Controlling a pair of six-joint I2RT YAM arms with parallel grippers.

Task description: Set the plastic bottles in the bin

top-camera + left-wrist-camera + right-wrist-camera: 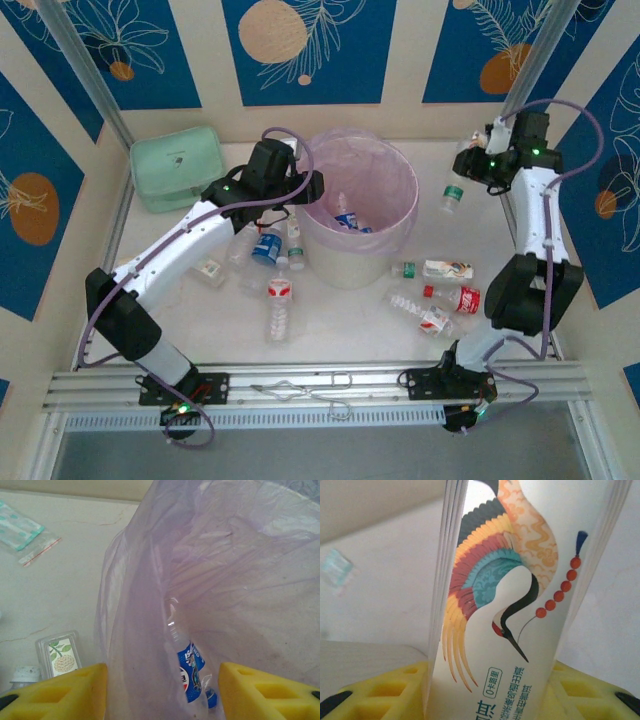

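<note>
The bin [405, 215] is a round white bucket lined with a pink bag [235, 580], standing mid-table. Inside lies a blue-labelled plastic bottle [189, 672], also seen from above [350, 220]. My left gripper [308, 187] hovers at the bin's left rim, open, its yellow fingers [55, 692] straddling the bag's edge [162, 690]. My right gripper [474, 160] is at the far right, shut on a bottle with a white crane-print label [505, 595] that stands between its pads [490, 692]. Other bottles lie left of the bin [266, 246] [281, 298] and to its right [437, 268] [455, 297] [453, 196].
A mint-green plastic tub stands at the back left. A small clear box with a flower picture [59, 652] [210, 271] sits by the left bottles, and a sachet [22, 532] lies farther off. Patterned walls close in the table on three sides.
</note>
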